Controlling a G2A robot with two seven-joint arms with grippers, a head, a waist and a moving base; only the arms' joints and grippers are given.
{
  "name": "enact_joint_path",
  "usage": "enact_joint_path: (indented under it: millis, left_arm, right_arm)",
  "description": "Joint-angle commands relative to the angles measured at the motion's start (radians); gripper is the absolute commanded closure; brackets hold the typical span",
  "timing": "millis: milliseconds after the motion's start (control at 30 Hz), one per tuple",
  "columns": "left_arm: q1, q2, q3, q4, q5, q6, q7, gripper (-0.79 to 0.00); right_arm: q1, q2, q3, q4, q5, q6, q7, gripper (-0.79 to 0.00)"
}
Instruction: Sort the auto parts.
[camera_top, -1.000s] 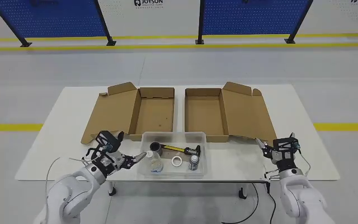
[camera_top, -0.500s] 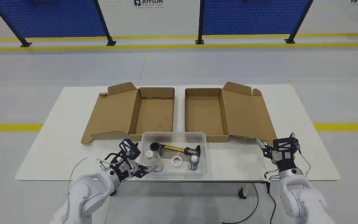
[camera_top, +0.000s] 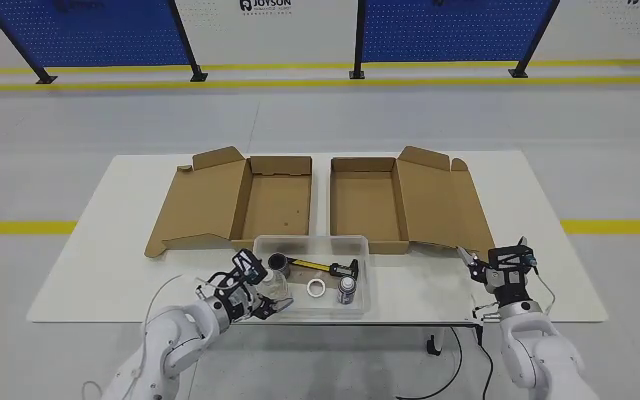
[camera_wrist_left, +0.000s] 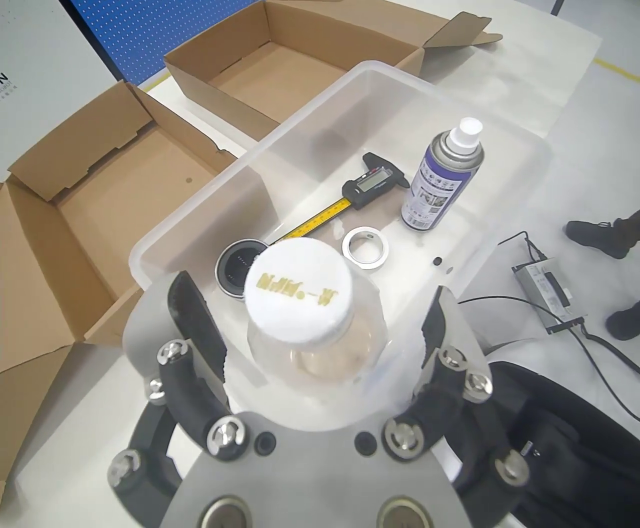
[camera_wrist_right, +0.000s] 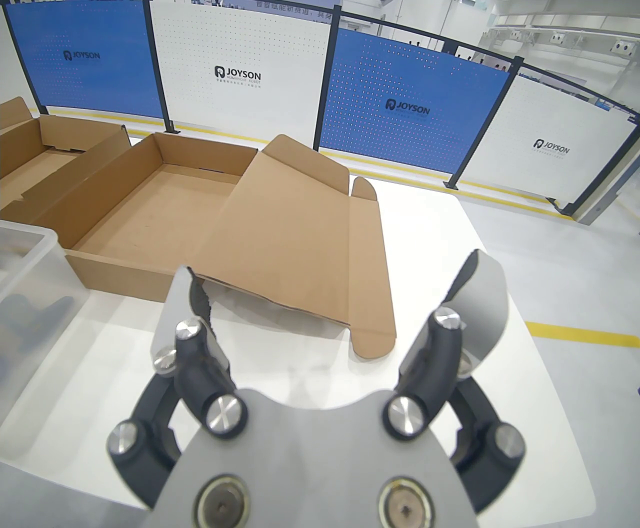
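Observation:
A clear plastic bin (camera_top: 310, 243) at the table's front middle holds a clear bottle with a white cap (camera_wrist_left: 299, 292), a black round part (camera_wrist_left: 239, 266), a yellow-and-black caliper (camera_wrist_left: 350, 196), a white ring (camera_wrist_left: 365, 247) and a spray can (camera_wrist_left: 442, 184). My left gripper (camera_top: 266, 294) is open at the bin's left end. Its fingers (camera_wrist_left: 192, 320) stand on either side of the bottle (camera_top: 279, 294) with gaps to it. My right gripper (camera_top: 492, 256) hovers open and empty over the table's front right, its fingers (camera_wrist_right: 187, 300) spread wide.
Two open cardboard boxes lie behind the bin, one on the left (camera_top: 276, 205) and one on the right (camera_top: 365, 205), each with its lid flap folded outward. The right box's flap (camera_wrist_right: 300, 250) lies just ahead of my right gripper. A cable and a small grey unit (camera_wrist_left: 547, 295) are on the floor.
My left arm has swung to the right from beside the bin, and its open gripper now straddles the bottle. The right arm has stayed still.

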Motion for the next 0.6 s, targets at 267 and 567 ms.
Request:
enact_joint_path:
  millis: [267,567]
  left_arm:
    - [-0.035,0.002,0.02,0.048,-0.044,-0.006,-0.012,-0.785]
    - [-0.048,0.006,0.03,0.065,-0.047,-0.003,-0.007,-0.736]
  right_arm:
    - [0.0,0.0,0.0,0.0,0.0,0.0,0.0,-0.785]
    - [0.0,0.0,0.0,0.0,0.0,0.0,0.0,-0.785]
